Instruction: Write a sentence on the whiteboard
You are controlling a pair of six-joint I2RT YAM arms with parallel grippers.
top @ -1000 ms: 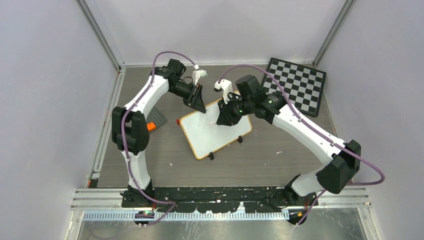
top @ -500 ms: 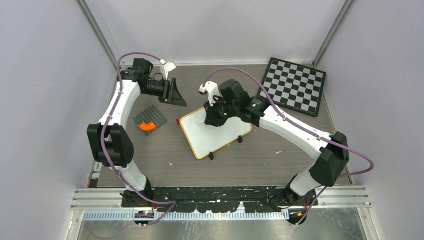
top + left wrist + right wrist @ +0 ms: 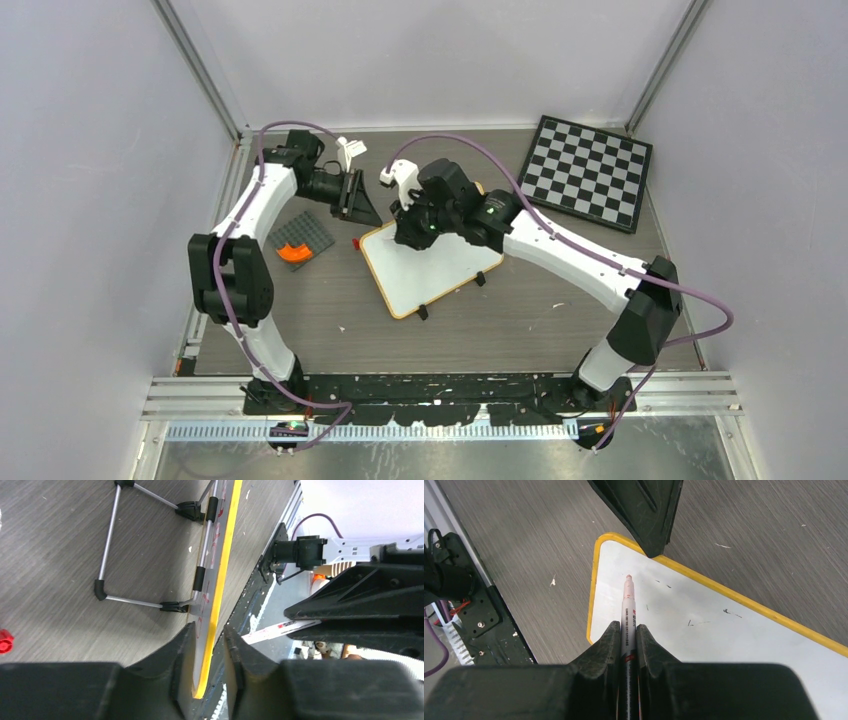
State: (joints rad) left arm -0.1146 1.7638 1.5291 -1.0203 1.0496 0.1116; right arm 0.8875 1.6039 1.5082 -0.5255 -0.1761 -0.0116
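The whiteboard [image 3: 435,268] lies tilted mid-table, its orange-yellow rim [image 3: 593,595] framing a white face with only a few small dark specks. My right gripper [image 3: 626,627] is shut on a marker [image 3: 628,605] whose tip points at the board's far left corner; in the top view this gripper [image 3: 408,235] hangs over that corner. My left gripper [image 3: 210,635] straddles the board's corner edge-on, and a gap shows between the rim [image 3: 220,580] and one finger. Faint red strokes [image 3: 216,532] on that narrow strip cannot be read as the sentence.
A checkered board [image 3: 590,172] lies at the back right. Left of the whiteboard sits a grey plate with an orange piece [image 3: 298,245]. A small red cap [image 3: 357,243] rests by the board's left corner. The board's wire stand [image 3: 107,555] shows underneath it.
The left arm swung away to the left, then came back to the board's corner with its jaws wider than before. The right gripper carried the marker leftward to the board's far left corner.
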